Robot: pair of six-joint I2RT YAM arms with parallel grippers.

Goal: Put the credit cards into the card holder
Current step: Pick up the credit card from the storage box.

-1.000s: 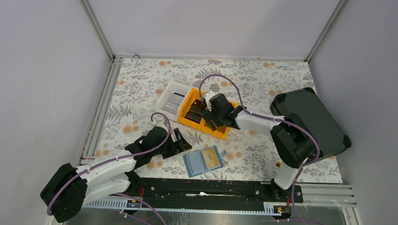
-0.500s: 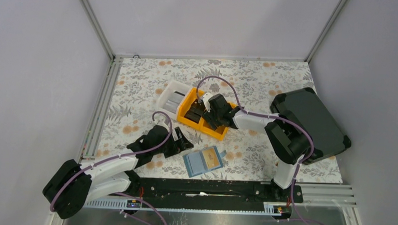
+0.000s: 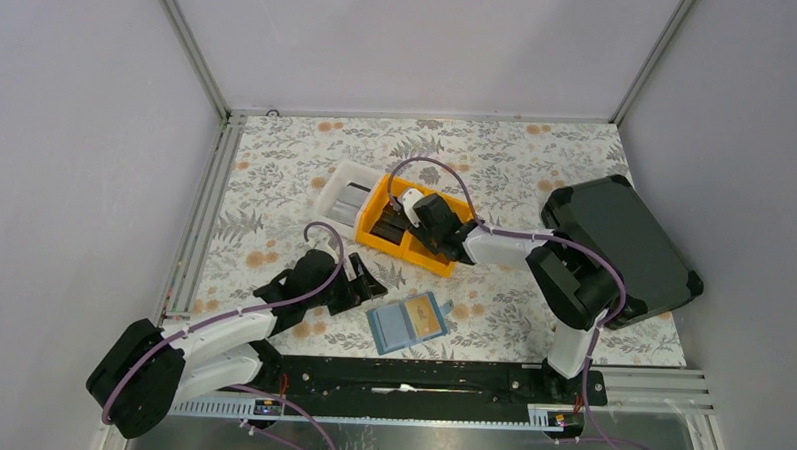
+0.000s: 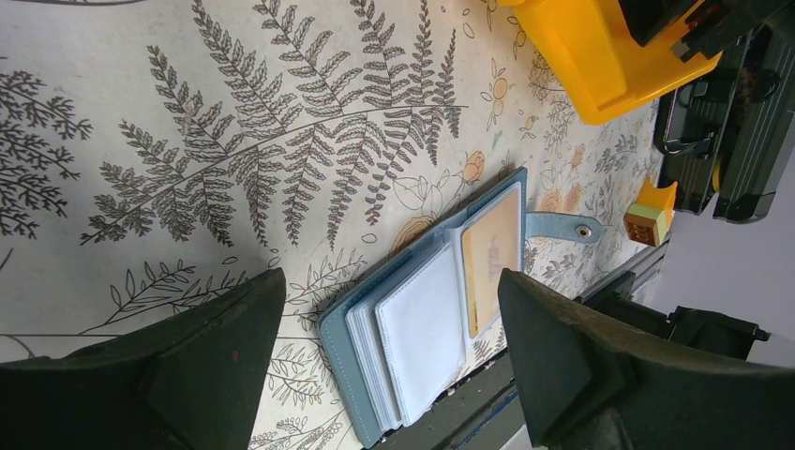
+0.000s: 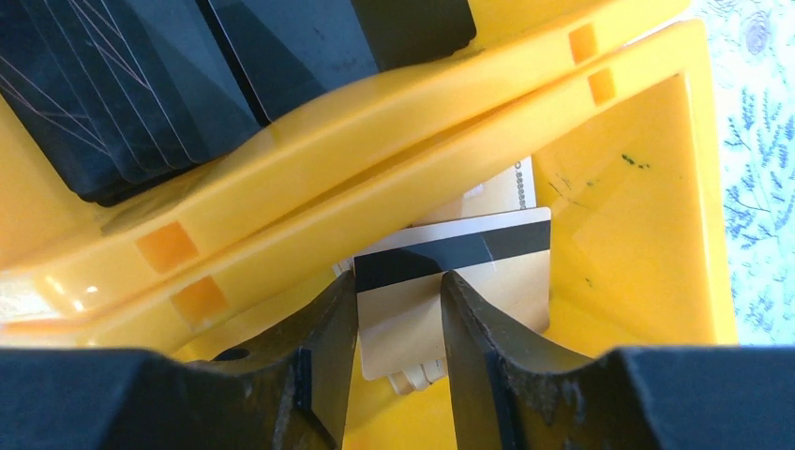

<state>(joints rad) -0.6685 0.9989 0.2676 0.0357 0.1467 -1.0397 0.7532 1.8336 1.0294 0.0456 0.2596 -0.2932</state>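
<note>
Right end effector [image 5: 398, 286] — narrower, deeper.

White tablecloth [image 3: 276, 171] printed with grey ferns and orange blossoms. At its centre, yellow-orange bins [image 5: 619, 187] hold black cards [image 5: 122, 84] and a beige card [image 5: 506, 291] with a black stripe. Teal card holder [image 3: 408, 321] at six o'clock, black case [image 3: 624, 233] at three o'clock.

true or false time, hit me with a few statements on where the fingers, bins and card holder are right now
The card holder lies open on the table. True.
The right gripper is in the white bin. False: it reaches into the orange bin; the white bin sits beside that.
The left gripper has its fingers wide apart, holding nothing. True.
The black case sits on the table's left side. False: it is on the right.
A pale card with a dark stripe shows between the right fingers. True.
</note>
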